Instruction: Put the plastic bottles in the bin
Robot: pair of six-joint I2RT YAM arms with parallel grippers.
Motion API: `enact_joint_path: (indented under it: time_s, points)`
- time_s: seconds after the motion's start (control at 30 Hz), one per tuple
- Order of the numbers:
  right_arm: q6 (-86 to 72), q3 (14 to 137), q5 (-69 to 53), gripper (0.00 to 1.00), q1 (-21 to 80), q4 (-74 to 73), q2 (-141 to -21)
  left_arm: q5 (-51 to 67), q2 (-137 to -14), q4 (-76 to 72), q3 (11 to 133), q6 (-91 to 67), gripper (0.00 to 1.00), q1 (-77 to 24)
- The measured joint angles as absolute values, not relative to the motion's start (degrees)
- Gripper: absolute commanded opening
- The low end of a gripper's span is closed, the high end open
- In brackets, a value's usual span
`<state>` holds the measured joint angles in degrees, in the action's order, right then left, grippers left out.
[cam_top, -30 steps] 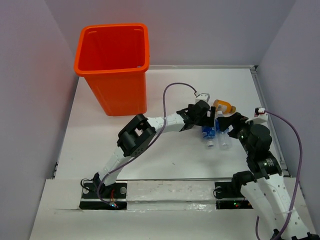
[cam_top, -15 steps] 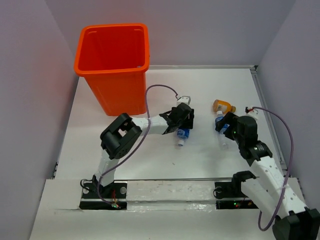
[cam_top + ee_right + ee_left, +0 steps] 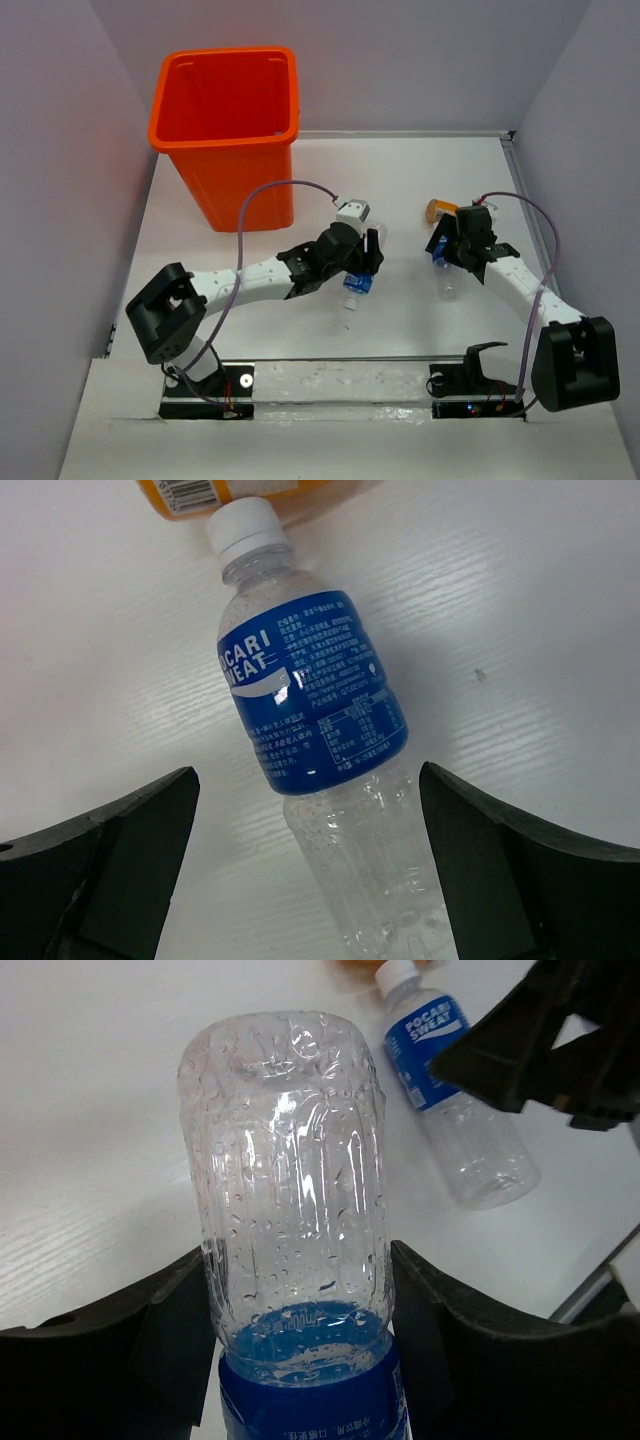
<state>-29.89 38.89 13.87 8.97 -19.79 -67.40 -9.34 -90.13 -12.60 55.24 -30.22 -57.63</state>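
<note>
Bin (image 3: 225, 130): tall, bright orange, upright at the far left corner of the desk (image 3: 400, 160); open top, nothing visible inside from above.
Left fingers (image 3: 170, 1340): held wide apart by the held bottle, one pad pressed to each side of its body just above the blue label.
Held bottle (image 3: 290, 1250): clear, ribbed, beaded with droplets, blue label; clamped near the middle of the desk, nearer the near edge than the far one, well apart from the bin; base pointing away from the wrist camera, cap end towards the near edge in the top view; lifted clear of the desk.
Right fingers (image 3: 130, 850): spread wide, one on each side of the lying bottle, touching neither side of it.
Lying bottle (image 3: 310, 720): clear with a blue label and white cap, flat on its side towards the right edge of the desk, cap towards the far edge.
Orange bottle (image 3: 440, 210): on its side just beyond that white cap, close against it; actual contact unclear.
</note>
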Motion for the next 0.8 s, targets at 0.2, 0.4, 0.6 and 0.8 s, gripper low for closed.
enact_joint_path:
  time_s: [0.2, 0.4, 0.6, 0.8]
  points:
    - [-28.23, 39.7, 8.51, 0.83, 8.97, -19.77, -72.31, -10.85, -76.58, -12.4, 52.62, -29.36, 0.65, -57.47]
    - [-27.81, 39.35, 2.74, 0.59, 8.97, -19.42, -72.29, -15.03, -65.45, -10.37, 52.84, -26.87, 0.65, -57.14]
    - [-28.03, 37.15, -3.46, 0.41, 9.63, -17.82, -70.24, -17.89, -59.83, -7.11, 56.69, -24.93, 0.64, -53.74]
    - [-30.39, 30.44, -8.97, 0.39, 15.0, -14.76, -61.01, -18.46, -61.93, -3.09, 70.57, -23.24, 0.64, -47.27]
